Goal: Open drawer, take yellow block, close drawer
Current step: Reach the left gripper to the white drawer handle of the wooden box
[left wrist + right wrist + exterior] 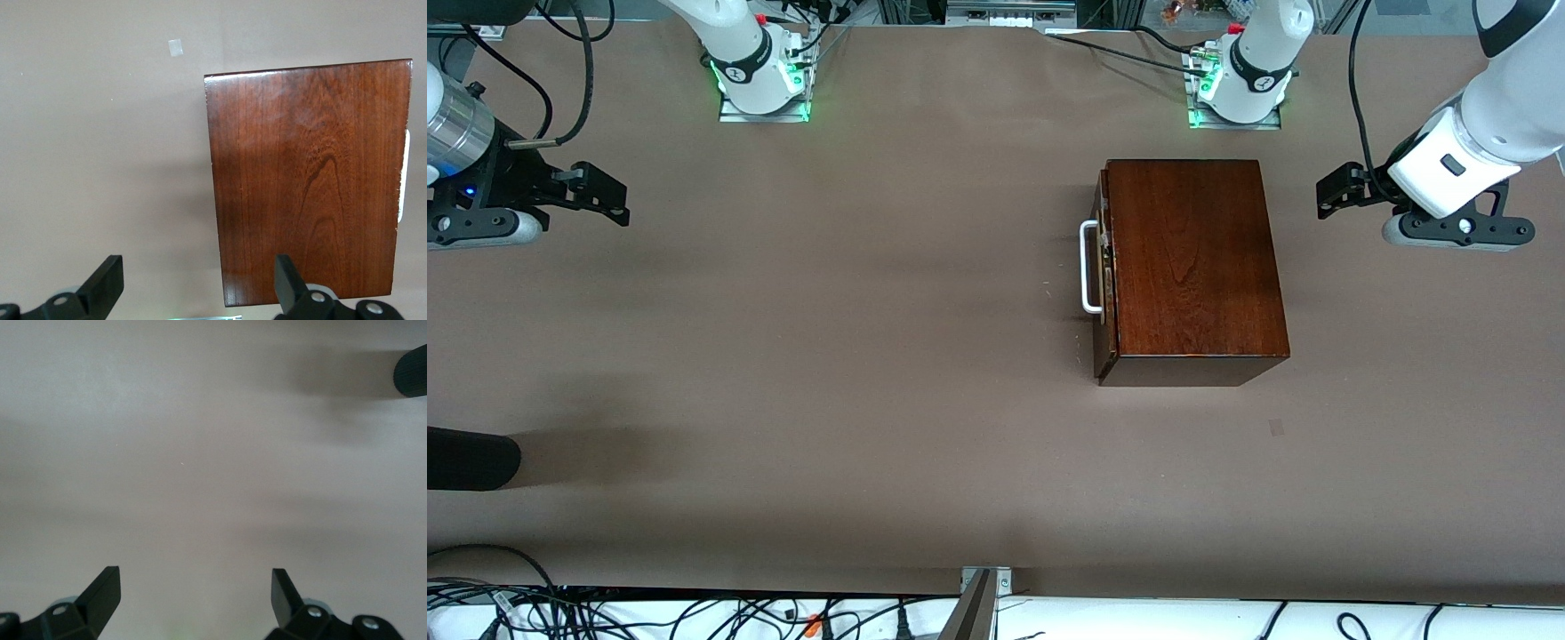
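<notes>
The dark reddish-brown wooden box (1192, 258) stands on the table toward the left arm's end. Its drawer (1106, 293) looks shut, and the white U-shaped handle (1088, 267) faces the right arm's end. The yellow block is hidden. My left gripper (1338, 191) hangs open and empty over the table beside the box, at the end away from the handle. In the left wrist view this gripper (198, 280) is over the box's (307, 180) edge, with the handle (403, 177) just showing. My right gripper (600, 194) waits open and empty over bare table (197, 597).
A black rounded object (471, 458) pokes in at the right arm's end of the table, nearer to the front camera, and shows in the right wrist view too (410, 370). A small pale tape mark (1277, 428) lies on the brown tabletop near the box.
</notes>
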{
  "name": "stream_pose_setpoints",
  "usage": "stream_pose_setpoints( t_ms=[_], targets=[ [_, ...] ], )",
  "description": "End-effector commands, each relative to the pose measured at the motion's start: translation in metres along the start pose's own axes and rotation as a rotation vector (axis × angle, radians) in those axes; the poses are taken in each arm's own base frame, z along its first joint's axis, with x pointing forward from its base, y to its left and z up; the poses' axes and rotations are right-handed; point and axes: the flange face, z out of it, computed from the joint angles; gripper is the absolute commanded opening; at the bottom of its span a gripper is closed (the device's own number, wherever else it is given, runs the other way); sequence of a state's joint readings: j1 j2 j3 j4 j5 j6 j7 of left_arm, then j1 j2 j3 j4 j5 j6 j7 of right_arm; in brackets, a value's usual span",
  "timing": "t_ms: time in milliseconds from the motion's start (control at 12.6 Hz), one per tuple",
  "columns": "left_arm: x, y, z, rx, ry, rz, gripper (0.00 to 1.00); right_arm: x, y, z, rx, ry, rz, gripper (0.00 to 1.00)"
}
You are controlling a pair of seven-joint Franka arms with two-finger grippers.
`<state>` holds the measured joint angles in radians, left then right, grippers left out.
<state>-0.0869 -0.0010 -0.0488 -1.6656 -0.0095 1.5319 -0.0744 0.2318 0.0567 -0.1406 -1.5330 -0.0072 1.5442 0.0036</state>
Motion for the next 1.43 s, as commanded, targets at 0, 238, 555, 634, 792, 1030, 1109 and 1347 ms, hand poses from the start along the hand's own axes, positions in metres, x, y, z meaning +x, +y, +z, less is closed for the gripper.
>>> stream_pose_setpoints(
  t_ms=[0, 238, 555, 634, 792, 1030, 1109, 1347],
  targets=[
    [0.002, 0.031, -0.006, 0.016, 0.006, 0.044, 1.00, -0.001, 0.001, -0.003, 0.014, 0.005, 0.017, 1.00],
    [0.014, 0.095, 0.001, 0.016, 0.002, 0.128, 1.00, -0.001, 0.001, -0.003, 0.014, 0.005, 0.017, 1.00],
    [0.018, 0.210, 0.030, 0.048, -0.016, 0.029, 1.00, -0.001, 0.001, -0.003, 0.014, 0.005, 0.017, 1.00],
    [0.020, 0.245, 0.045, 0.068, -0.020, 0.020, 1.00, -0.001, 0.001, -0.003, 0.014, 0.005, 0.017, 1.00],
    [0.019, 0.295, 0.080, 0.111, -0.029, -0.029, 1.00, -0.001, 0.001, -0.003, 0.014, 0.005, 0.017, 1.00],
    [0.004, 0.345, 0.131, 0.187, -0.023, -0.025, 1.00, -0.001, 0.001, -0.003, 0.014, 0.007, 0.017, 1.00],
    [-0.003, 0.355, 0.150, 0.207, -0.048, -0.009, 1.00, -0.001, 0.001, -0.003, 0.014, 0.007, 0.017, 1.00],
    [-0.003, 0.365, 0.185, 0.244, -0.086, 0.008, 1.00, -0.001, 0.001, -0.004, 0.015, 0.008, 0.017, 1.00]
  ],
)
